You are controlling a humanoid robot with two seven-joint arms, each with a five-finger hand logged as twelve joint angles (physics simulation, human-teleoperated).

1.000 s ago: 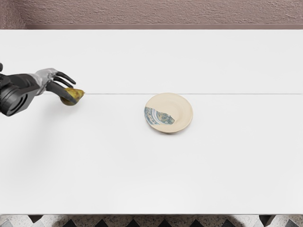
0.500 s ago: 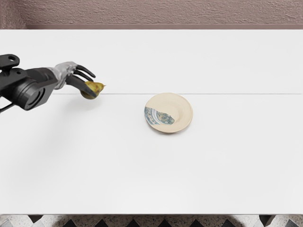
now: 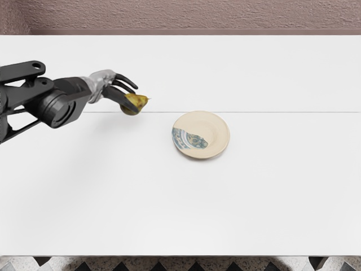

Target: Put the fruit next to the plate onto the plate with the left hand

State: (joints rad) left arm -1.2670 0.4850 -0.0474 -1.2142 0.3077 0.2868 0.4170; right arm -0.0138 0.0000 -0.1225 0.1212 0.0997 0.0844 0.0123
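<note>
with the left hand (image 3: 114,88) clamped on the fruit (image 3: 134,103) in the upper left of the frame, carry it level, rightward over the centre plate (image 3: 219,127), then lower before letting go.

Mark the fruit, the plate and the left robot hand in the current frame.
fruit (image 3: 136,103), head view, on its yellow-green body.
plate (image 3: 218,131), head view, on the bare cream surface right of the blue pattern.
left robot hand (image 3: 115,87), head view, on the middle of the hand, which grips the fruit.
</note>
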